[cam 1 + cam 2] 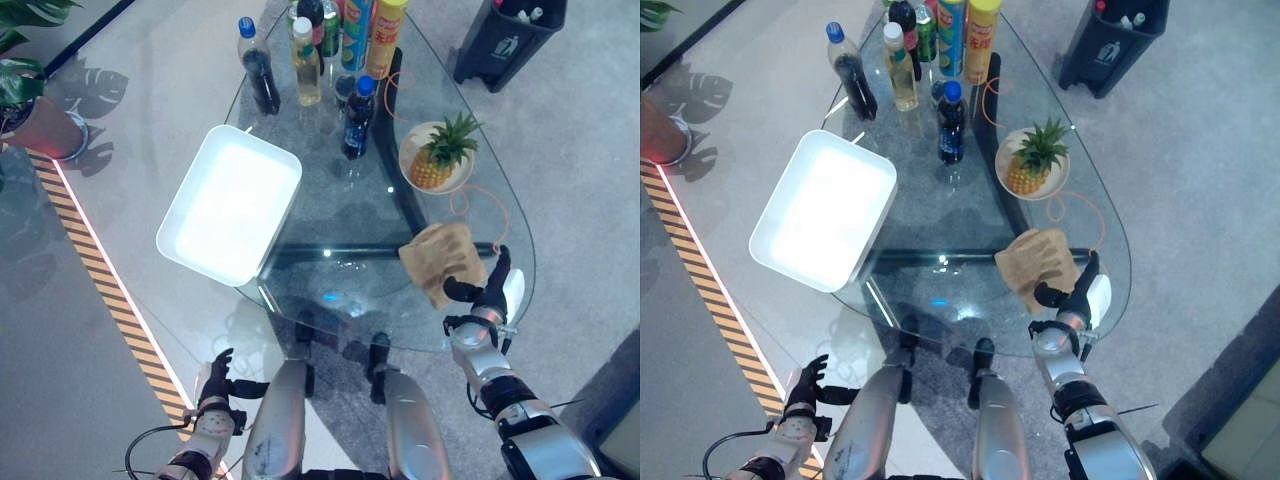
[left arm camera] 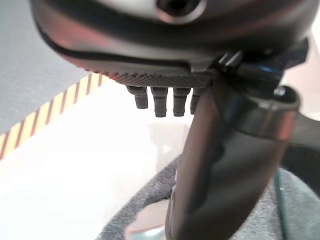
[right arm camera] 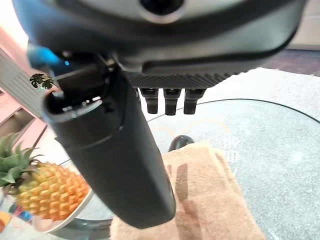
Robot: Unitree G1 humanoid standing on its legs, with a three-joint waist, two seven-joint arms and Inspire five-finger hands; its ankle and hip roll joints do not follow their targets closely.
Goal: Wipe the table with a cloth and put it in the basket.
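The right hand hovers above the near edge of the folded cloth, beside the pineapple on the glass surface, fingers relaxed and grasping nothing, seemingly poised to wipe, the white basket waiting opposite, while the left hand hangs released below.

Middle of the worktop is wide open glass, easy pass between the basket at centre left and the cloth at lower right. Bottles crowd the top, and the pineapple blocks the right.
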